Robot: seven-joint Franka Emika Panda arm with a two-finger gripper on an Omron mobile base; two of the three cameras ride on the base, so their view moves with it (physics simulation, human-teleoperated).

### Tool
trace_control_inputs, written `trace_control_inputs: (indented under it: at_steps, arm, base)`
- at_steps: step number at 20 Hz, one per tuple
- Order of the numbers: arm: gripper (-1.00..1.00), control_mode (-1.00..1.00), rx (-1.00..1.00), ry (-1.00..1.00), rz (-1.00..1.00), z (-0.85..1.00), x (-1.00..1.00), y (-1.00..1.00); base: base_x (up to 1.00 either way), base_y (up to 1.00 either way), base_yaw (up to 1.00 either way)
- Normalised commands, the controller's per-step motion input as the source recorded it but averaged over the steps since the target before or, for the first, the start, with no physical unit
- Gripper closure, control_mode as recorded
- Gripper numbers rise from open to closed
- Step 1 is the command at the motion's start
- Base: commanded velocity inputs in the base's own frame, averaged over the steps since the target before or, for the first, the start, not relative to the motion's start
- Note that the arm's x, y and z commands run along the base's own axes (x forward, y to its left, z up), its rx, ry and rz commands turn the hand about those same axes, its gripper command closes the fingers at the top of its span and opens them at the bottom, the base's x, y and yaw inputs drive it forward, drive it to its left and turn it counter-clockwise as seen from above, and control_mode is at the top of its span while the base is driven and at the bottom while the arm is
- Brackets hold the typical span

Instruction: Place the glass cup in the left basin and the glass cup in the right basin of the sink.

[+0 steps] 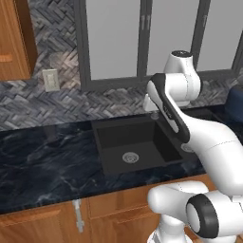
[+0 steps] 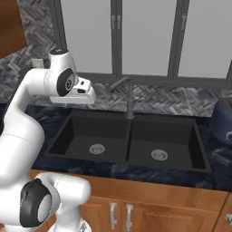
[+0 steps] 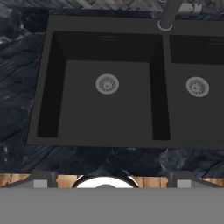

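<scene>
Your gripper [image 3: 106,183] hangs above the front edge of the sink [image 2: 131,118], its two fingertips [image 3: 43,180] spread wide with nothing between them. Below it you see the left basin [image 3: 83,109] and, across the central divider, the right basin [image 3: 197,113], each with a round steel drain. The faucet [image 2: 129,97] stands behind the divider, and dark marble counter [image 1: 42,156] surrounds the sink.

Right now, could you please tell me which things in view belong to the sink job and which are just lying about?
Job:
left basin
right basin
sink

Lying about:
faucet
dark blue appliance
wall outlet
</scene>
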Motion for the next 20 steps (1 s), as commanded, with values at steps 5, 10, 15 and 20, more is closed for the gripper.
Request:
trace_control_inputs:
  at_steps: [5,10,15,20]
  arm:
    - [-1.00,1.00,0.00,0.00,0.00,0.00,0.00,0.00]
    - [-1.00,1.00,0.00,0.00,0.00,0.00,0.00,0.00]
    - [-1.00,1.00,0.00,0.00,0.00,0.00,0.00,0.00]
    - [-1.00,1.00,0.00,0.00,0.00,0.00,0.00,0.00]
  base:
    - [0.00,0.09,-0.02]
    - [0.09,0.12,-0.03]
    - [0.23,0.38,-0.05]
    - [0.13,0.31,-0.01]
